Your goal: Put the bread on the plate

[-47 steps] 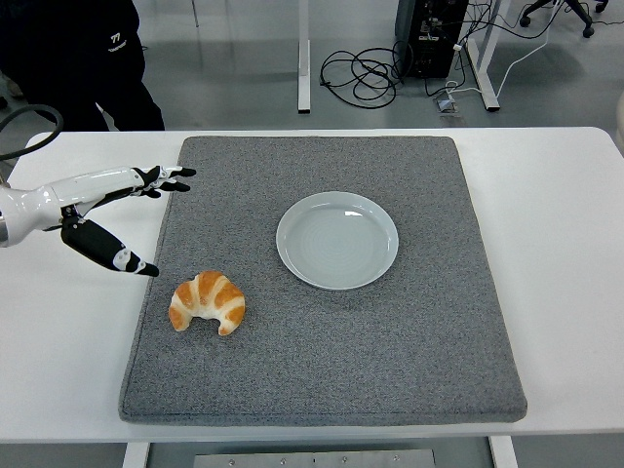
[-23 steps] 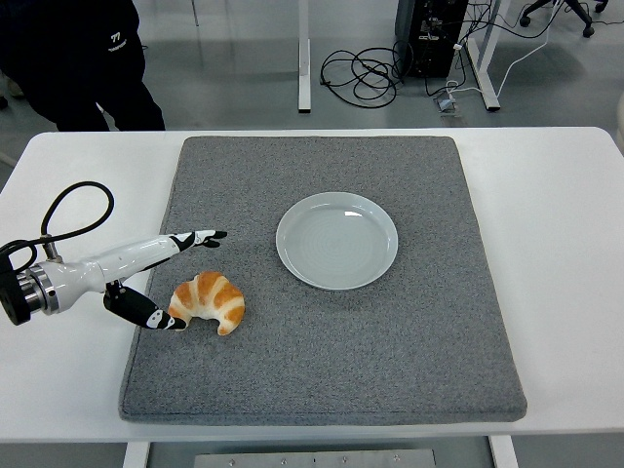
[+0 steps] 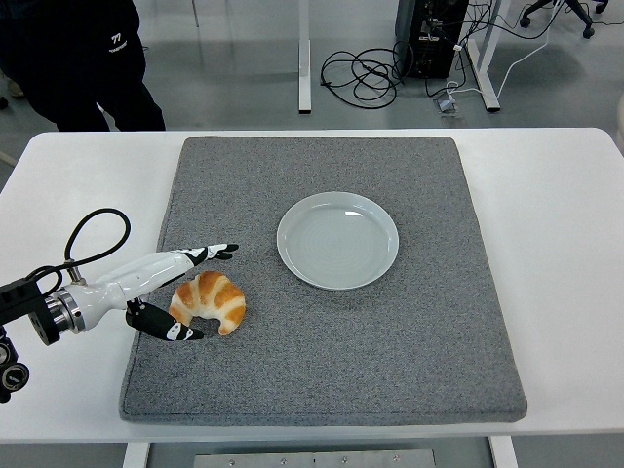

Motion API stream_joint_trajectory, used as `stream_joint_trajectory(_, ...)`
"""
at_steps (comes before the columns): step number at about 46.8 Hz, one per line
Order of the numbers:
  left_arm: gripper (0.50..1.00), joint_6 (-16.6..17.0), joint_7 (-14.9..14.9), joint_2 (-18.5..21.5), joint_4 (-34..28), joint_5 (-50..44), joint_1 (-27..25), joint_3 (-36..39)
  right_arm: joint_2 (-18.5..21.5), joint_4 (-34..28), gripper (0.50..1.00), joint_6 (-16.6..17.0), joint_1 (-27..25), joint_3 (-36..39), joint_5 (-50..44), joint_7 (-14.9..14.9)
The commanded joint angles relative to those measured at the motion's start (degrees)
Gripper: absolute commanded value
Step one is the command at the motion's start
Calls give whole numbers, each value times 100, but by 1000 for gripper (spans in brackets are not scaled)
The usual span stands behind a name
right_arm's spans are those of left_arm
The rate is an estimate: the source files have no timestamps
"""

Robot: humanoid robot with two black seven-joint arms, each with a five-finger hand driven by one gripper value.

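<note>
Left hand [image 3: 180, 292] spread open around the croissant [image 3: 208, 301], not gripping yet. Risk: a shallow pinch rolls it off before the plate [image 3: 337, 240].

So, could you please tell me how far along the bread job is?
Nothing is placed yet: the plate is empty. The left hand brackets the croissant on the grey mat, its fingers open. Gripping, lifting and carrying remain.

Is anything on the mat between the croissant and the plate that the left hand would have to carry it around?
Nothing visible. Only bare grey mat lies between the croissant and the empty plate; the left hand brackets the croissant from its left.
</note>
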Motion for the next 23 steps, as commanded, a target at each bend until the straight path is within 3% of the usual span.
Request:
stream_joint_trajectory(1, 936, 53, -95, -80, 112, -3, 44, -7, 0, 1, 1000, 1, 0, 0, 0, 0)
stream_joint_trajectory(23, 907, 273, -490, -449, 719, -73, 316, -15, 0, 1, 1000, 1, 0, 0, 0, 0)
